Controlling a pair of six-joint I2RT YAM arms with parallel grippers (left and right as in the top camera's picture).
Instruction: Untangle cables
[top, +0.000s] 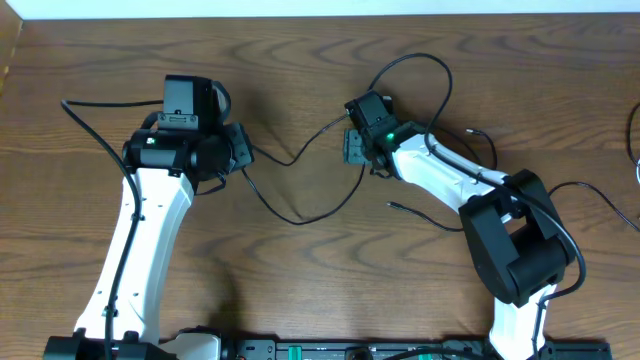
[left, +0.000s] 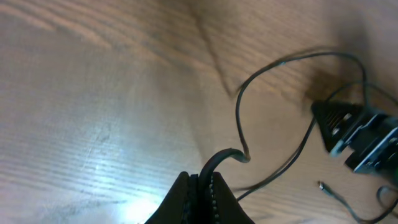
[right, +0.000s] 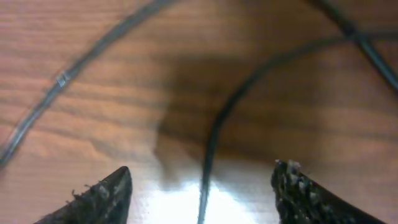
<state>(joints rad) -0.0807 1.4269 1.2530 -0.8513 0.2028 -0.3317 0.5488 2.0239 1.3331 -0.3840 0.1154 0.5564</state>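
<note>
At the near edge of the wooden table (top: 300, 300), the white left arm (top: 140, 240) and right arm (top: 440, 180) start side by side and reach away toward the middle of the board. Further in, the left gripper (top: 244, 152) has its jaws pressed together on a black cable (top: 285, 160). In the left wrist view this cable comes up out of the pinched fingertips (left: 186, 199), bends sharply and runs off in a wide curve across the wood. From that grip it sags, then rises toward the right gripper (top: 350, 146). A second black strand (top: 300, 220) curves low over the table between the two grippers. The right gripper is spread over the wood and grips nothing. In the right wrist view its two fingertips (right: 106, 196) stand well apart, and a strand of black cable lies on the table between them, touching neither. Another strand crosses the wood diagonally to the left of them. A small green light (top: 388, 138) glows on the right wrist. Just beside that arm a loose plug end (top: 390, 204) lies on the bare wood. Beyond the right gripper, a loop (top: 415, 60) of the right arm's own lead arcs toward the far edge of the table. Well apart to the right, a thin black cord (top: 600, 193) trails off toward the table's side.
</note>
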